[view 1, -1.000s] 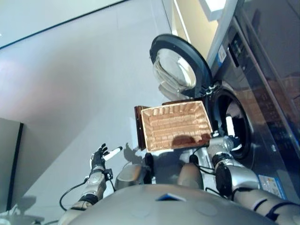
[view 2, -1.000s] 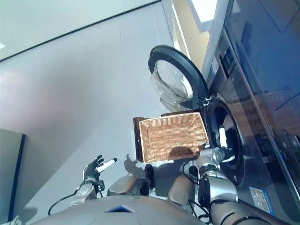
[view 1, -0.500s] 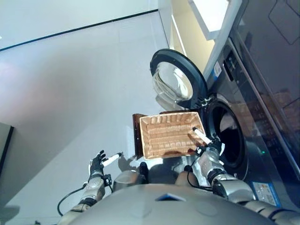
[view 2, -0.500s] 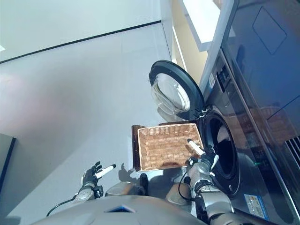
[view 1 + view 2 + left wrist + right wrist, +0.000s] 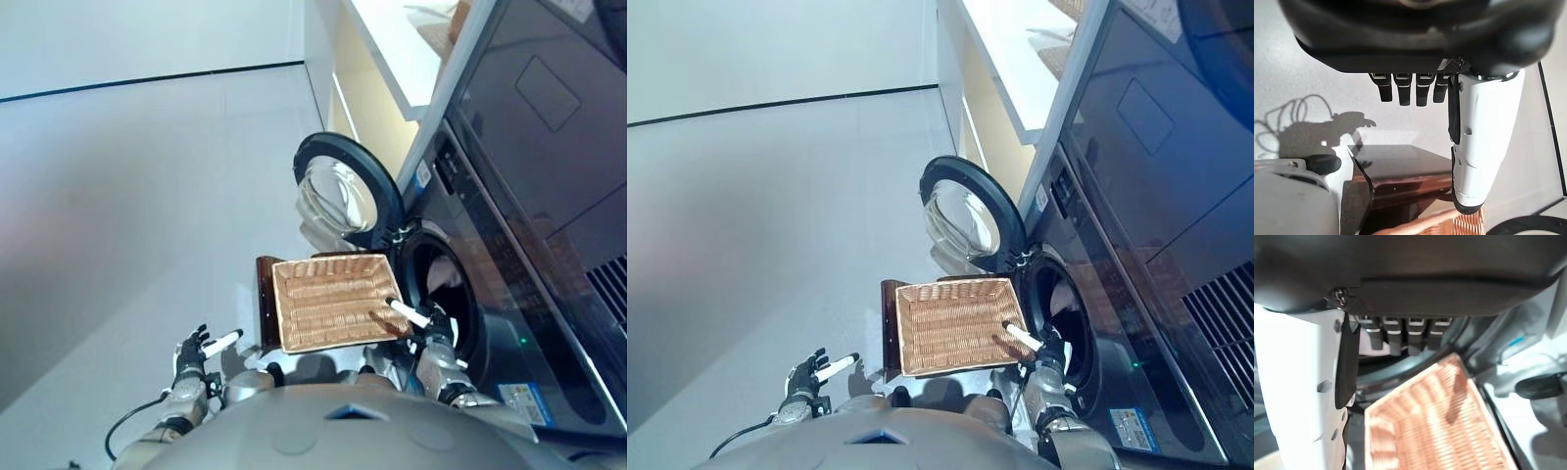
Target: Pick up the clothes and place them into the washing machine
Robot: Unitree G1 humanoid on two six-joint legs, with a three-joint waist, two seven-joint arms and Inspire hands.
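A wicker basket (image 5: 328, 313) sits on a dark brown stand (image 5: 263, 305) in front of the washing machine (image 5: 509, 225), and no clothes show in it. The machine's round door (image 5: 338, 191) stands open to the left of the drum mouth (image 5: 436, 294), where something pale (image 5: 448, 278) lies inside. My right hand (image 5: 431, 325) hovers at the basket's near right corner, open and holding nothing, its white thumb (image 5: 403, 312) over the rim. My left hand (image 5: 194, 349) hangs open at the lower left, away from the basket. The basket's weave (image 5: 1440, 426) shows past the right hand's fingers (image 5: 1405, 333).
A pale countertop stands beside the machine at the upper right. Grey floor (image 5: 127, 215) spreads to the left, with a dark line at the wall's foot. The open door (image 5: 965, 211) stands just beyond the basket's far edge.
The camera has tilted, shifting the whole picture. My right hand has drawn back from the drum mouth to the basket's near right corner. The left hand has stayed put.
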